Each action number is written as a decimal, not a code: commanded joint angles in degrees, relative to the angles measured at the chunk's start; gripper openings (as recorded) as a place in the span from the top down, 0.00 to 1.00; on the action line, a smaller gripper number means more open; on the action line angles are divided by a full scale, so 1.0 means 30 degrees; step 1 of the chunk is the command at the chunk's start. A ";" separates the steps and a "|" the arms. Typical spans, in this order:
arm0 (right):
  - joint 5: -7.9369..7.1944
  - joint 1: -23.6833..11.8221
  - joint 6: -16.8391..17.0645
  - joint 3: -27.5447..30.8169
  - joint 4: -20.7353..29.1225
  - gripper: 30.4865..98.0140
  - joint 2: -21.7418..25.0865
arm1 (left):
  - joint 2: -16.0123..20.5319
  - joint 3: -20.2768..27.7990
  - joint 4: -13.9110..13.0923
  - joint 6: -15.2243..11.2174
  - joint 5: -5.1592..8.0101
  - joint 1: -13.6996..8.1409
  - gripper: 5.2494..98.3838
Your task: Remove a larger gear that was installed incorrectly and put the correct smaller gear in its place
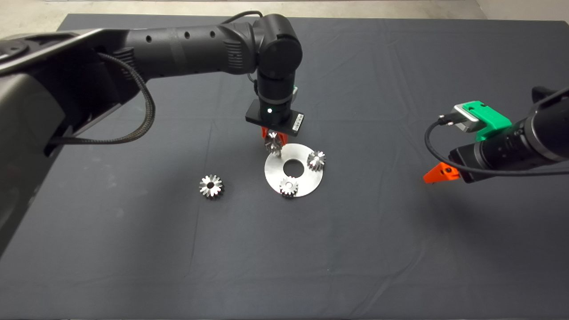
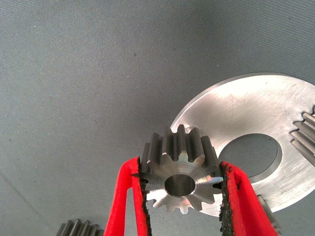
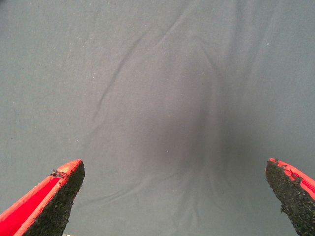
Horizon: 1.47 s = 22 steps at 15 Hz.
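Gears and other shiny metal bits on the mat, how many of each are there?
Smaller gears: 3, one at and one at on the disc, and the smaller gear held in the left end effector.
Larger gear: 1, alone on the mat.
Flat metal disc with a centre hole: 1.
Total: 5.

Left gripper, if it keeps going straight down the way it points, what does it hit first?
Probably the steel disc. The left gripper, shut on the smaller gear, points down over the disc's rim, so the gear would likely land there first; its height above it is unclear.
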State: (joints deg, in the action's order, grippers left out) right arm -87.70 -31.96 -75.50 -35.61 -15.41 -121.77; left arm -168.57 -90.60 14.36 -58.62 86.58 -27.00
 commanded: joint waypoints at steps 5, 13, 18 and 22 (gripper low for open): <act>-0.1851 -0.0626 -0.0147 -0.0107 0.0507 0.02 -0.0061 | -0.0118 0.0352 -0.0568 -0.0304 -0.0305 -0.0434 0.83; -0.1880 -0.0802 -0.0147 -0.0108 0.0507 0.02 0.0017 | -0.0106 0.0323 -0.0510 -0.0330 -0.0764 -0.0259 0.83; -0.1851 -0.0803 -0.0147 -0.0049 0.0507 0.02 0.0085 | -0.0106 0.0328 -0.0451 -0.0175 -0.0676 0.0568 0.83; -0.1880 -0.0802 -0.0147 -0.0049 0.0500 0.02 0.0290 | -0.0084 0.0169 -0.0275 -0.0087 -0.0529 0.0650 0.83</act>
State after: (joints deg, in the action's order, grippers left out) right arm -87.70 -33.04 -75.50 -36.07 -15.41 -121.69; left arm -168.74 -90.23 13.80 -59.21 84.18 -26.37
